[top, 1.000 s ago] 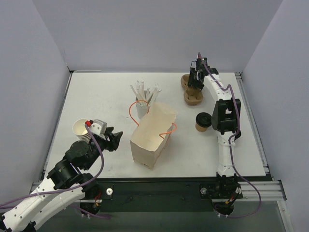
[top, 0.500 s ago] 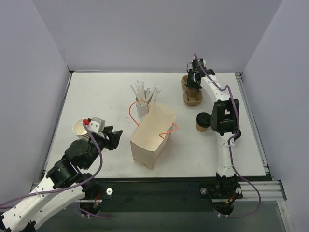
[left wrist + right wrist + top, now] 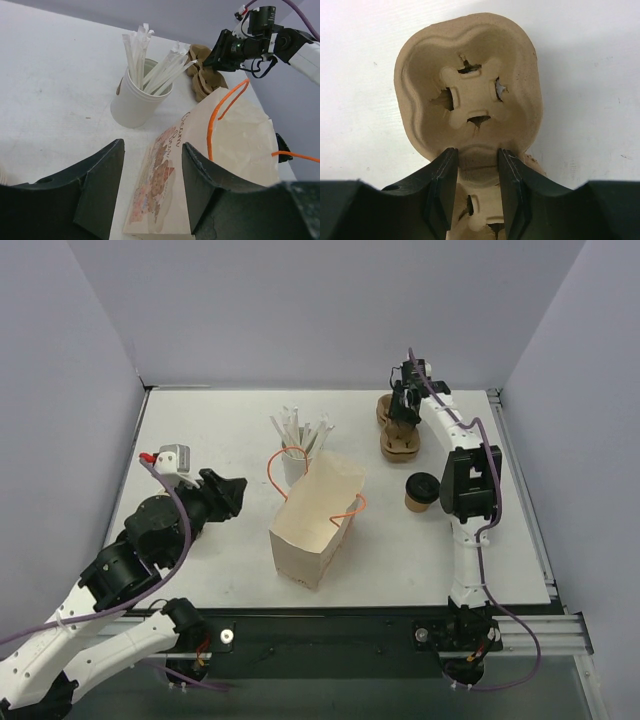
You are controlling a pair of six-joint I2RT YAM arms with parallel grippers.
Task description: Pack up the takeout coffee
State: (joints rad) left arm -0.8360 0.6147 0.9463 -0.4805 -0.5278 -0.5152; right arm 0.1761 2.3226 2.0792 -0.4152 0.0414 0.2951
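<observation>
Soft, even light falls from overhead (the white table [image 3: 200, 440] reads bright and matte); the paper bag [image 3: 318, 525] casts only a faint shadow at its foot. Beyond the bag, the cup carrier [image 3: 470, 95] is sharp close up, its hollows shaded, while the dark near foreground blurs.
</observation>
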